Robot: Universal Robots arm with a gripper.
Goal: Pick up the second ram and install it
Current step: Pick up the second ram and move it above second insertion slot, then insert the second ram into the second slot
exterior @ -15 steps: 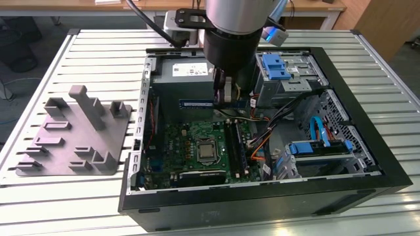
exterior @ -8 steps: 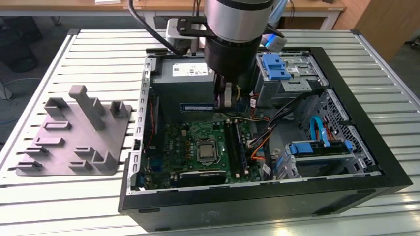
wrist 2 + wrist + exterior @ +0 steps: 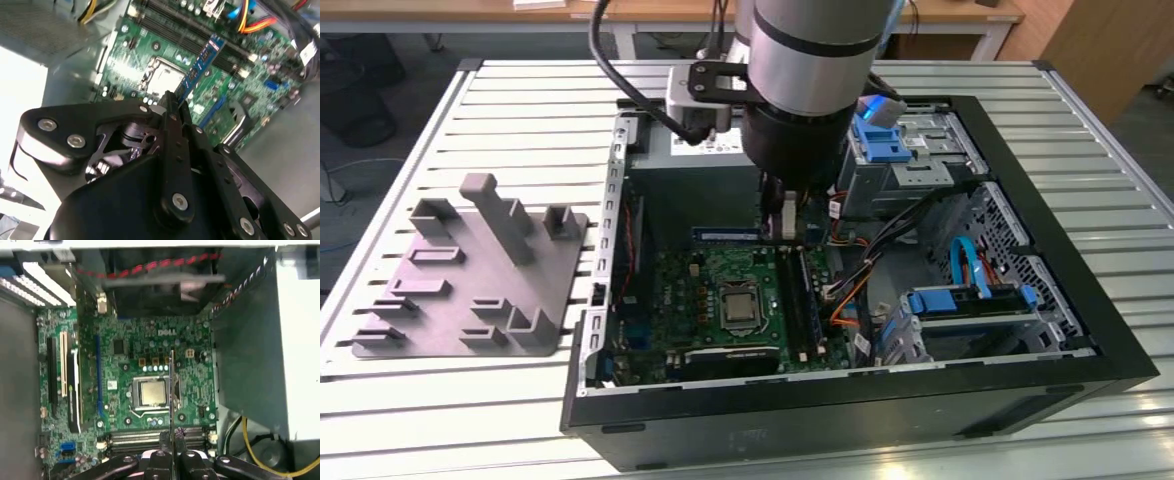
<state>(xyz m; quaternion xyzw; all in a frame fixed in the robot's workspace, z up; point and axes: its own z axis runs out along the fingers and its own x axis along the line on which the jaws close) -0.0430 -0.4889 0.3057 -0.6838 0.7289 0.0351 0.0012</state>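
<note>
Second wrist view: my jaws are closed on one end of the second ram (image 3: pixel 200 65), whose blue-faced strip runs straight out from their tips over the board. In the first wrist view the same stick (image 3: pixel 171 390) appears edge-on, a thin line at the centre of the frame that starts at the jaws and crosses beside the processor socket (image 3: pixel 152 391).

Progress, as I judge it: the pick-up is done, the installation is not. The stick hangs above the motherboard (image 3: pixel 195 380), and I see no contact between it and the black memory slots (image 3: pixel 135 436), which lie just beyond the jaws. It appears to run across those slots rather than along them, so it is not yet seated. I cannot tell whether another stick already fills one of them.

Containers: the open computer case (image 3: pixel 854 410) takes up the centre and right of the exterior view. My arm (image 3: pixel 814 60) enters it from the upper centre of that frame, placing the jaws and the stick inside the case over the board's upper part. The case holds the motherboard at lower centre, expansion slots (image 3: pixel 74 390) along one edge of the board, and blue-latched drive cages (image 3: pixel 974 300) at the exterior view's right. A grey holder (image 3: pixel 480 270) with upright blocks rests on the slatted surface (image 3: pixel 454 400) at the exterior view's left, well apart from the case.
</note>
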